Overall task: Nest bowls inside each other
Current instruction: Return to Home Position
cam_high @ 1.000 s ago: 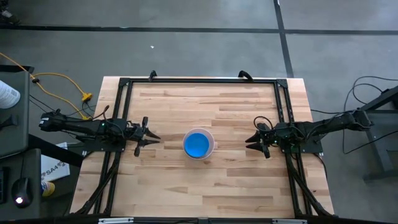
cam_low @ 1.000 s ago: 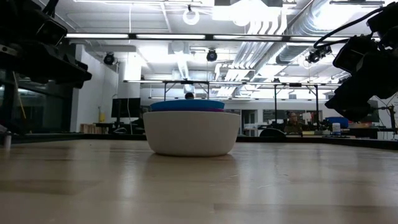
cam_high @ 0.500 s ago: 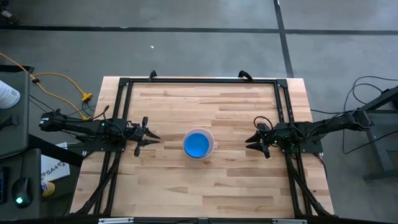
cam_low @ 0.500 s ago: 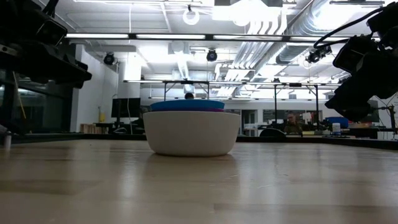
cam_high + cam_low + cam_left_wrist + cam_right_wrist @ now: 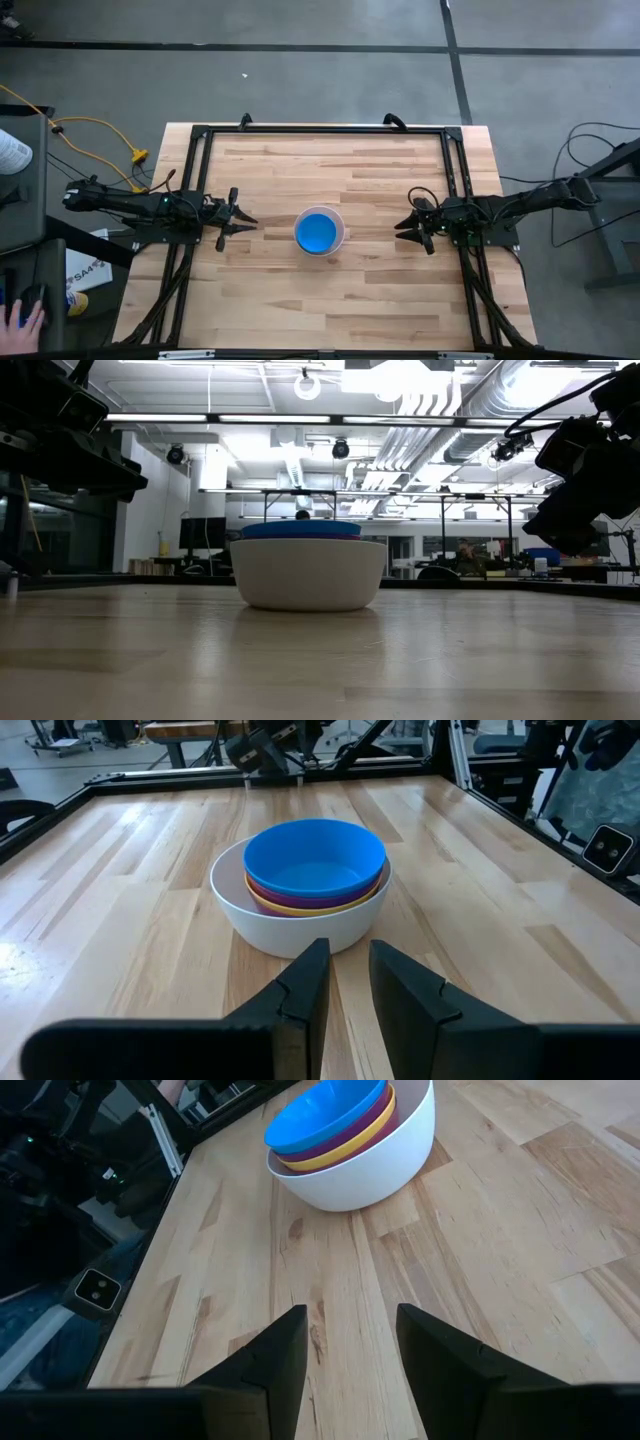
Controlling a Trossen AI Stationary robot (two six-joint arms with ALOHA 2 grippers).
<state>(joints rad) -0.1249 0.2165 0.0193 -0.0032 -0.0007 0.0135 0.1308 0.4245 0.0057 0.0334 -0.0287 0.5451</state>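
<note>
**Counter** (image 5: 330, 300): pale wood planks with a black frame (image 5: 320, 129) along the far edge and both side edges.

**Bowls, one nested stack.** It stands upright at about the middle of the counter, roughly midway between the left and right edges and between the two arms.
- White bowl (image 5: 308, 574): outermost, resting on the counter and holding the rest.
- Blue bowl (image 5: 315, 870): innermost and uppermost. Its rim stands a little above the white rim in the low view, and it fills the stack's mouth in the high view.
- Between blue and white the wrist views show a purplish rim (image 5: 300, 900) just under the blue, then a yellow rim (image 5: 320, 908) under that.
- Whether a further bowl lies hidden among these cannot be told.

**Left pincer** (image 5: 250, 221): released and grasping nothing, with a narrow gap between its fingers in the left wrist view. It hangs above the counter near the left edge, pointing at the stack and well apart from it.

**Right pincer** (image 5: 398, 228): released and empty, its fingers parted more widely in the right wrist view. It sits above the counter near the right edge, facing the stack from the other side and well apart from it.

**Off the counter:**
- Yellow cable (image 5: 95, 125) on the floor beyond the left edge.
- A person's hand (image 5: 22, 318) at the lower left of the high view, well clear of both arms.
</note>
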